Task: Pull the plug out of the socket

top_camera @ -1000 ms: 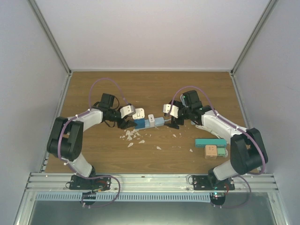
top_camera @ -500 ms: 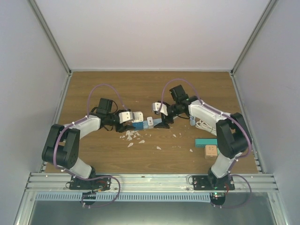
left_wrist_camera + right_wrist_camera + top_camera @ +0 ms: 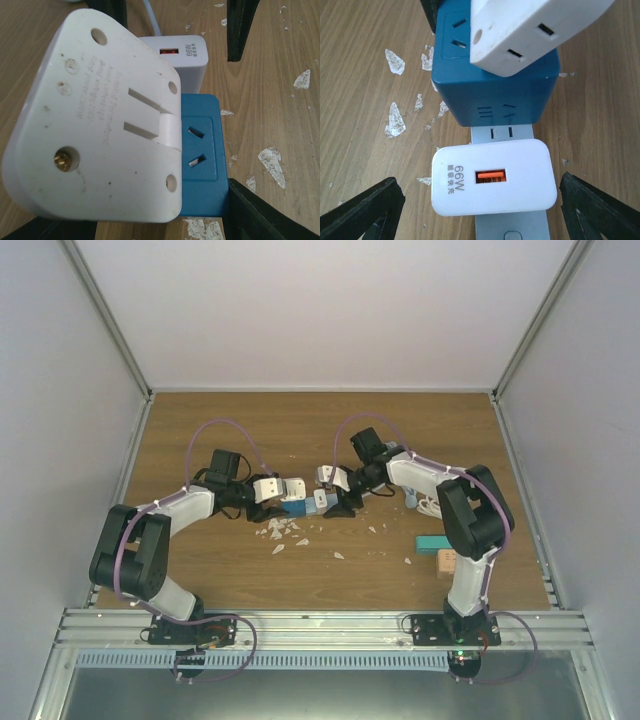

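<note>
My right gripper (image 3: 480, 181) is spread wide. Its two black fingers (image 3: 362, 215) stand one at either side of the white plug (image 3: 494, 183), and bare wood shows between each finger and the plug's flanks, so nothing is pinched. The plug is marked 66W, with an orange port on its face. It sits plugged into the pale power strip (image 3: 510, 134), just beside the blue socket cube (image 3: 495, 92), which rests on the same strip. A white adapter (image 3: 535, 25) overlaps the cube and hides part of its face.

My left gripper (image 3: 162, 202) faces the cube from the opposite end, with one finger at each side of it, set far apart. The one I see well lies against the cube's near corner. The other is mostly hidden under the adapter, so I cannot tell whether the cube is squeezed or merely straddled.

From above, both grippers meet near the middle of the wooden surface (image 3: 250, 425), with white flakes (image 3: 285, 530) scattered close by the strip. Off by my right arm lie a teal block (image 3: 445, 542) and a tan block (image 3: 448, 562) just beside each other, and a coil of white cable (image 3: 430, 505)
</note>
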`<state>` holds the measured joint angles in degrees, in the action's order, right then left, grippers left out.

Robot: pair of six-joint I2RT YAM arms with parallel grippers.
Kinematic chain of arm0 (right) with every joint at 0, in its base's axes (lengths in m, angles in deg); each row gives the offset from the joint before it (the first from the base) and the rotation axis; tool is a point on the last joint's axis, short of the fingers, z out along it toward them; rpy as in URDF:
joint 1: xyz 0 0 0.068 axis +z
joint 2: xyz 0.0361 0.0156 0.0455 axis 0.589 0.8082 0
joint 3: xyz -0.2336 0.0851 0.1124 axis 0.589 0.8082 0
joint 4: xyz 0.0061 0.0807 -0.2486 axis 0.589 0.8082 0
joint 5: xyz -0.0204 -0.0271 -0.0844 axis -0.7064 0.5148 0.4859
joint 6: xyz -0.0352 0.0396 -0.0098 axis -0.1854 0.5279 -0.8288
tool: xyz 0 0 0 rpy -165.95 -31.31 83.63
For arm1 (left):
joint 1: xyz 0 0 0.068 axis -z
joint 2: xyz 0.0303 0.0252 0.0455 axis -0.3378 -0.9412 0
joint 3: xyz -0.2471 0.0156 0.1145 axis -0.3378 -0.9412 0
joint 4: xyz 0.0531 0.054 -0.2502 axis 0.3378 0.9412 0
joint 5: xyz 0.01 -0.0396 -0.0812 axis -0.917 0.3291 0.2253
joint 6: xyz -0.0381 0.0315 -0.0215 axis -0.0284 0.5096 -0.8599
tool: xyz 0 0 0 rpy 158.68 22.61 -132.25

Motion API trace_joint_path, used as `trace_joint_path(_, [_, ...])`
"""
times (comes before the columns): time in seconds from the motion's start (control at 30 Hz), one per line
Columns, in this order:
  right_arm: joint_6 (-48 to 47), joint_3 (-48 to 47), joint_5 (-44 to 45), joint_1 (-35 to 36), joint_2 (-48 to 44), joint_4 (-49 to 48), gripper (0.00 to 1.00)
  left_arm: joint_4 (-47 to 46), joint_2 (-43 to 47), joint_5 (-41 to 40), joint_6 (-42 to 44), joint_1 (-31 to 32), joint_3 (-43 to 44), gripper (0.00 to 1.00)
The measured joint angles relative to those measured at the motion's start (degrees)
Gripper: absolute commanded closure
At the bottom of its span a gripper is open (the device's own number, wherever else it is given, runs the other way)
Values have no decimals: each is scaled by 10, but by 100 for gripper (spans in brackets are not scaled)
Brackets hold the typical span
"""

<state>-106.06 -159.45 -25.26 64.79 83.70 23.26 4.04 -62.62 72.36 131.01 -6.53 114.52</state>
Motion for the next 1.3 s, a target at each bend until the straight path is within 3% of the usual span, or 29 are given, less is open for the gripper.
trace_joint_path(0.23, [4, -2, 0, 0, 6, -4, 20, 5, -2, 0, -3, 0, 4, 22])
trace_joint_path(0.47, [2, -5, -1, 0, 6, -7, 15, 25, -6, 5, -14, 0, 16, 13])
trace_joint_path(1.0, [0, -19, -16, 2, 7, -8, 3, 63, 5, 34, -31, 0, 48, 15])
trace_joint_path(1.3, [85, -37, -35, -7, -24, -24, 0, 72, 22, 37, -39, 0, 52, 28])
